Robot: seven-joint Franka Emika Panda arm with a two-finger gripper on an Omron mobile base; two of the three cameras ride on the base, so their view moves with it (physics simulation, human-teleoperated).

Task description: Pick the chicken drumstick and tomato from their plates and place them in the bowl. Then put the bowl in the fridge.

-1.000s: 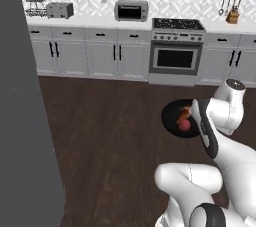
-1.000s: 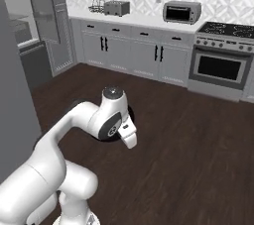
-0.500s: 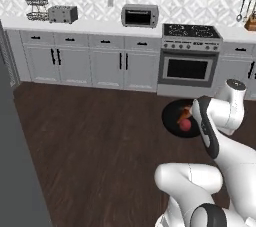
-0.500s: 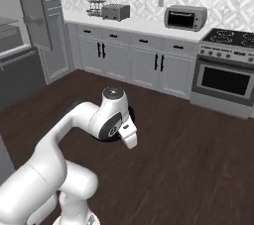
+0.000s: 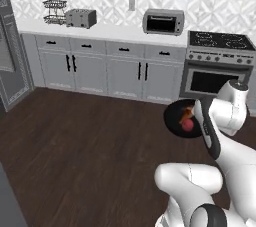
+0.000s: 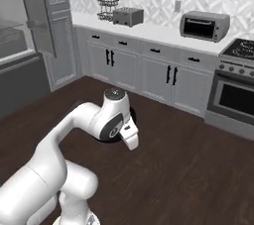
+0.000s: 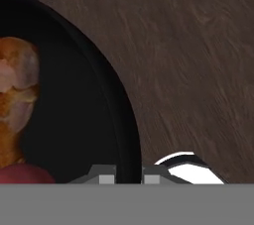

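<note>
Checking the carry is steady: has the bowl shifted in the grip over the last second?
No. The bowl sits at the same spot against the arm's white wrist; the kitchen behind slid right because the base turned.

Dark wood floor (image 5: 85,141) runs up to grey cabinets (image 5: 107,71) under a white counter (image 5: 110,32); right of them a stove (image 5: 217,71) (patterned tile wall (image 5: 220,1) behind).

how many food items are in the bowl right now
2. The chicken drumstick lies inside the dark bowl, and the tomato sits right beside it. The arm covers part of the bowl in the base views, so something smaller could be hidden.
</note>
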